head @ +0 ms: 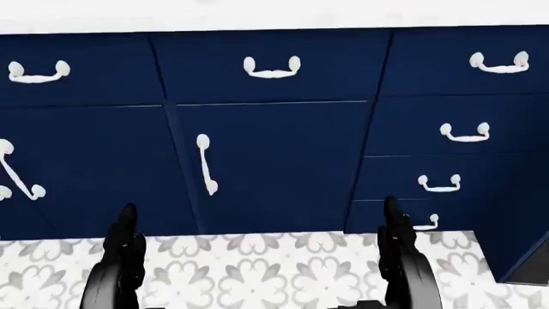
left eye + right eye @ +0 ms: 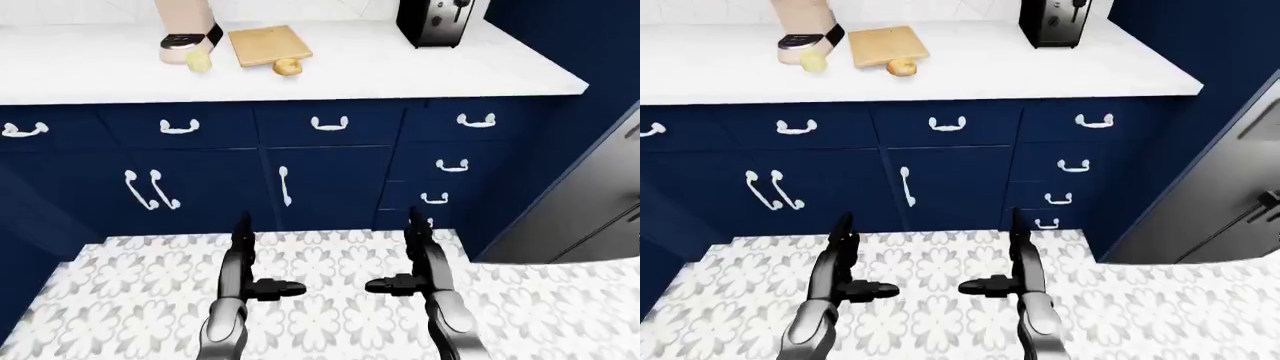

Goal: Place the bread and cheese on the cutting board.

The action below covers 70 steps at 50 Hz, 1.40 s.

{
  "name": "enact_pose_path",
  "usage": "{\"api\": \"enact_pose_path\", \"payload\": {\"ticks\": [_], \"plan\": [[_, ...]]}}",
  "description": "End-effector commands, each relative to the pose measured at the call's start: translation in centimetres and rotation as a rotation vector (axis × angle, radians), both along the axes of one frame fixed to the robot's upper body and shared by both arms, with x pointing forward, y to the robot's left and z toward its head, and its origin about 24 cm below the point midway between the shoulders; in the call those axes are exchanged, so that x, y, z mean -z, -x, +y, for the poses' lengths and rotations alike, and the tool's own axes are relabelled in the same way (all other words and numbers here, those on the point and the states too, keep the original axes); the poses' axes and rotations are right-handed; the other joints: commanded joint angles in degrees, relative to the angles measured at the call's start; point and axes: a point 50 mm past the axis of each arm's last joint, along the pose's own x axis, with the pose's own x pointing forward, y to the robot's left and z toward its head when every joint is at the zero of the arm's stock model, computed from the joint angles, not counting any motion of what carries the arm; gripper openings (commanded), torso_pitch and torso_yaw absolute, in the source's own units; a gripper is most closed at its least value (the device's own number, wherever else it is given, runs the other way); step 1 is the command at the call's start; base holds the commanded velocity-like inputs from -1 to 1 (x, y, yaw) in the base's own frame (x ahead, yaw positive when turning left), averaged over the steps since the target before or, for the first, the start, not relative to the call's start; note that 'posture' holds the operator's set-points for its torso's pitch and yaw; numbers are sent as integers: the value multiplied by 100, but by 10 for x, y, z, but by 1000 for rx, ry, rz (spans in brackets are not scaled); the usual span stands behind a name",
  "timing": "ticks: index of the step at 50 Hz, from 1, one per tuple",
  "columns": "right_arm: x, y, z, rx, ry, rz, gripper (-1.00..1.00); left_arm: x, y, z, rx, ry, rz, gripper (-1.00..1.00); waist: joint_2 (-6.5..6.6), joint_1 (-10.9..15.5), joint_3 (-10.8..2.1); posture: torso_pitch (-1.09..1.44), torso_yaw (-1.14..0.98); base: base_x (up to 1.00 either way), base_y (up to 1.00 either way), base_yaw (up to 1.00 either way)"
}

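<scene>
Bread (image 2: 288, 67) beside cutting board (image 2: 268, 43), cheese (image 2: 199, 62) nearby, both hands empty

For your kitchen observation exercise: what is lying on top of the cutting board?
The cutting board is bare. The bread sits at its lower edge, apparently on the counter; the cheese lies left of it.

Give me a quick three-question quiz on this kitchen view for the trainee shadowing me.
1. True or false: the bread lies wholly on the cutting board.
2. In the left-eye view, the toaster stands where on the counter? A) far left B) right of the board C) between board and cheese
3. Fill in: the cheese sits to the board's ____ in the left-eye view.

Key: 1. False, it sits at the board's lower right corner, mostly on the counter. 2. B. 3. left. Note: the left hand and right hand are open and empty.
</scene>
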Motion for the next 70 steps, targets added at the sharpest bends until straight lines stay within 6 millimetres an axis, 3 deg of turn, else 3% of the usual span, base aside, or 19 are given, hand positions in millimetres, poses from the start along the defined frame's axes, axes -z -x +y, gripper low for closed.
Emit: {"api": "enact_pose_path", "payload": {"ticks": [1,3,5,7,8,17,23,26,28,38,41,50,61,62,66,68,70], "plan": [[-31,-8,2,-19,5,-171,100,-31,-11,1,-6,53,-101,100,-45,-12,-5,0,0,0,0,0],[-31,-8,2,-23,1,-169,100,-34,-11,1,-2,66,-101,100,4,31,-360,0,0,0,0,0],[-30,-7,3,-35,0,-168,100,-38,-10,0,9,50,-126,100,-37,22,-104,0,0,0,0,0],[-32,-7,3,-34,-3,-165,100,-38,-11,1,11,54,-124,100,-38,27,-389,0,0,0,0,0],[-32,-8,3,-34,-3,-165,100,-39,-10,0,11,50,-132,100,-39,32,-422,0,0,0,0,0],[-50,-17,-2,-39,-9,-198,100,-68,-11,6,20,43,-188,100,-14,36,-480,0,0,0,0,0],[-81,-28,-13,-5,-4,-259,100,-102,-16,12,4,34,-243,100,-16,45,-536,0,0,0,0,0],[-95,-33,-17,5,8,-283,100,-112,-18,20,-14,19,-266,100,-16,46,-536,0,0,0,0,0],[-92,-36,-22,16,14,-298,100,-119,-18,26,-31,26,-280,100,-12,38,-531,0,0,0,0,0],[-155,-48,-48,60,40,-411,100,-167,-18,57,-104,-28,-380,100,6,39,-463,0,0,0,0,0],[-170,-48,-53,67,46,-438,100,-195,-16,67,-135,-31,-428,100,9,35,-439,0,0,0,0,0],[-220,-52,-76,110,66,-524,100,-229,-8,86,-176,-58,-502,100,25,37,-381,0,0,0,0,0],[-248,-51,-82,89,118,-574,100,-262,-2,99,-210,-103,-550,100,47,28,-311,0,0,0,0,0],[-254,-50,-83,89,121,-583,100,-264,-2,100,-213,-102,-554,100,70,24,-436,0,0,7,0,0],[-258,-49,-83,85,146,-598,100,-267,-1,104,-225,-105,-559,100,82,22,-206,0,0,19,0,0],[-260,-47,-82,81,159,-604,100,-269,0,104,-226,-105,-561,100,11,6,-140,0,0,27,12,0],[-260,-47,-82,80,167,-605,100,-269,0,105,-230,-107,-557,100,41,-27,-166,0,0,28,18,0]]}}
